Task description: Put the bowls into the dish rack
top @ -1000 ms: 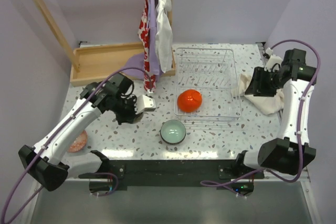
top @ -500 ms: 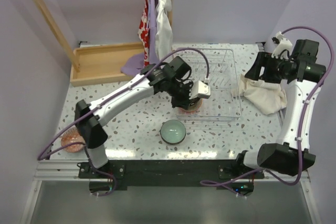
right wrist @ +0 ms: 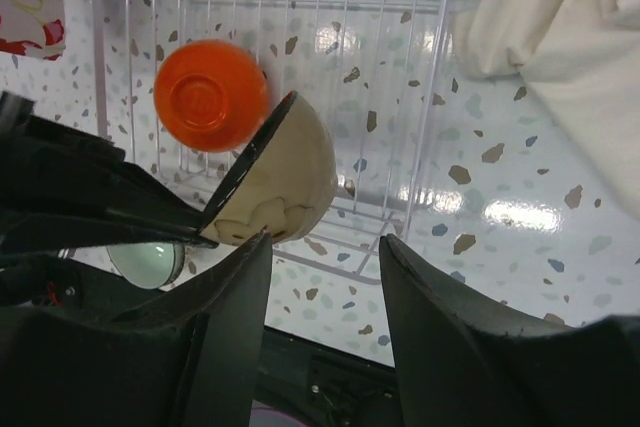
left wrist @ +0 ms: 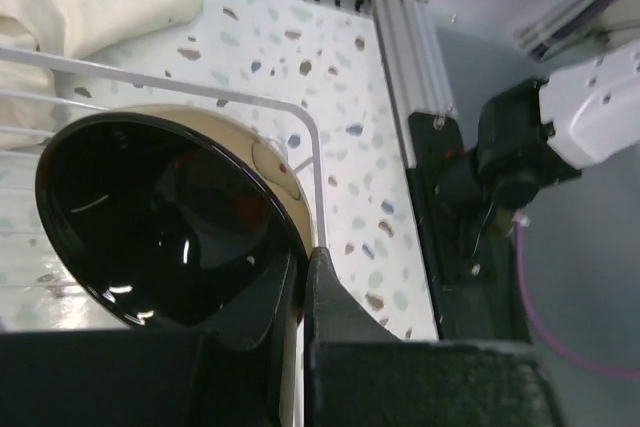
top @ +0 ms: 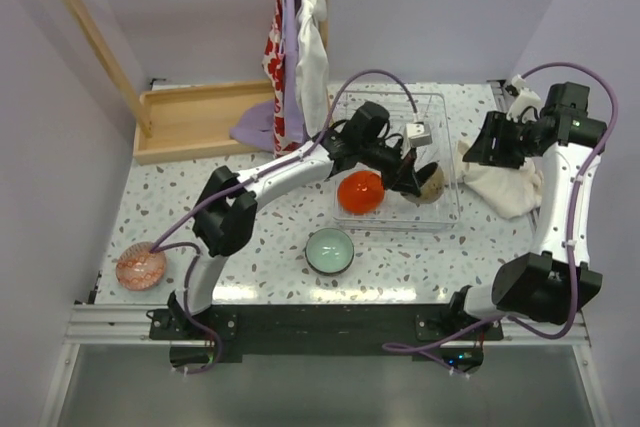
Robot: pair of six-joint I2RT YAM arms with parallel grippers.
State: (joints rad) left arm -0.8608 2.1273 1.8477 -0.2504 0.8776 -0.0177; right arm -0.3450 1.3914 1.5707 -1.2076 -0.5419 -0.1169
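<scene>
speckled counter, rack toward its back. left gripper clamped on the tan bowl at its rim, with the bowl tilted over the rack's near right corner. right gripper hangs apart, empty, just right of the rack. glazed, stiff, probably slick and chippable — a rim pinch suits.

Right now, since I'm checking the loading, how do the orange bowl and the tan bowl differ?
The orange bowl shows only orange; the tan bowl is tan outside, glossy black inside. The orange bowl lies upside down; the tan bowl is tilted on edge. The orange bowl is free; the left fingers pinch the tan bowl's rim. Both are small, round and at the dish rack.
</scene>
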